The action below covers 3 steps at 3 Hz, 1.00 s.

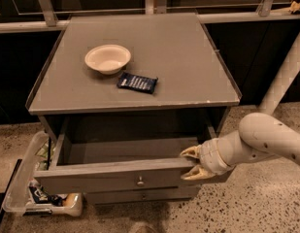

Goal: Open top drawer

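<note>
The top drawer [115, 177] of the grey cabinet is pulled well out, and its inside looks bare. Its front panel carries a small round metal knob [140, 181] at centre. My gripper [192, 163] is at the right end of that panel's top edge, on a white arm coming in from the right. One finger [190, 152] sits on the inner side of the panel and the other in front of it, so the panel's edge is pinched between them. A lower drawer front [142, 195] shows just beneath, closed.
On the cabinet top [188, 76] sit a cream bowl [107, 58] and a dark blue snack packet [137, 82]. A clear plastic bin [28, 198] with items stands on the speckled floor at the cabinet's left. A white pole [285, 72] leans at the right.
</note>
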Motion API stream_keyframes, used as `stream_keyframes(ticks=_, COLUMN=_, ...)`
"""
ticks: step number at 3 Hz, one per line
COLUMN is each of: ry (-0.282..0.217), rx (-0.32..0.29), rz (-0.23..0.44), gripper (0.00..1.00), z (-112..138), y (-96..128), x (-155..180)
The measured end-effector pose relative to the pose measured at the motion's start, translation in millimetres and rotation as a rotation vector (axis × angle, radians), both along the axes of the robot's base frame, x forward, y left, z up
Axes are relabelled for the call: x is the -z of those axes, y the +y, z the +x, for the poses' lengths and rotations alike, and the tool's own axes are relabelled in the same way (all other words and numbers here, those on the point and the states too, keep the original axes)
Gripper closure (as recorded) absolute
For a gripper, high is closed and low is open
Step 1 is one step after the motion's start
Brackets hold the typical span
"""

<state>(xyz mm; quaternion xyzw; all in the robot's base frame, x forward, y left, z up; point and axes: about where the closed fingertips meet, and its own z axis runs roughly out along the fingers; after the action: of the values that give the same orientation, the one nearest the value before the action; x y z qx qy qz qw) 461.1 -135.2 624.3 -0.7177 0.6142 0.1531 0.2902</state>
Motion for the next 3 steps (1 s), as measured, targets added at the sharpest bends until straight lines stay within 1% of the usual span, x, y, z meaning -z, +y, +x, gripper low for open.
stream_keyframes(ticks=1, ry=0.000, rx=0.000, rz=0.000, gripper=0.87, z=0.0, y=0.0, x=-1.6)
stream_keyframes(ticks=2, ry=0.000, rx=0.000, rz=0.000, gripper=0.87, z=0.0, y=0.0, x=-1.6)
stream_keyframes(ticks=3, ry=0.000, rx=0.000, rz=0.000, gripper=0.63, z=0.0, y=0.0, x=-1.6)
